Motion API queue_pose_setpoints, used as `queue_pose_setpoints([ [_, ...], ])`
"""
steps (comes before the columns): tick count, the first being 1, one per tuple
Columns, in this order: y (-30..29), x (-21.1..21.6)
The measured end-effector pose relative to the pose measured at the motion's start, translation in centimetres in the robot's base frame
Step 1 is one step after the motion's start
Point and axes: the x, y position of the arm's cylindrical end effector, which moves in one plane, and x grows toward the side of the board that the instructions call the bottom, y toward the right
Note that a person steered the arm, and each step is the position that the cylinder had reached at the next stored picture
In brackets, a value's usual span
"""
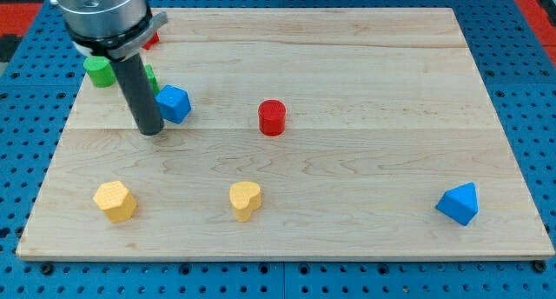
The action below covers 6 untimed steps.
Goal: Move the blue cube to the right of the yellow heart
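The blue cube (174, 103) sits on the wooden board (347, 203) at the upper left. My tip (150, 129) rests on the board just left of the blue cube and slightly below it, close to touching it. The yellow heart (245, 199) lies near the board's bottom edge, left of centre, well below and to the right of the blue cube.
A red cylinder (272, 117) stands right of the blue cube. A yellow block (115, 201) lies at the bottom left. A blue triangular block (459, 203) lies at the bottom right. Green blocks (101, 70) and a red block (152, 40) sit behind the rod at the top left.
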Motion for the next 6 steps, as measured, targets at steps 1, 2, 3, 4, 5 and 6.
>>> queue_pose_setpoints([
  [1,-3.3,0.0],
  [2,-5.8,0.0],
  [3,-8.5,0.0],
  [4,-10.9,0.0],
  [5,-11.1,-0.1],
  [6,-11.8,-0.6],
])
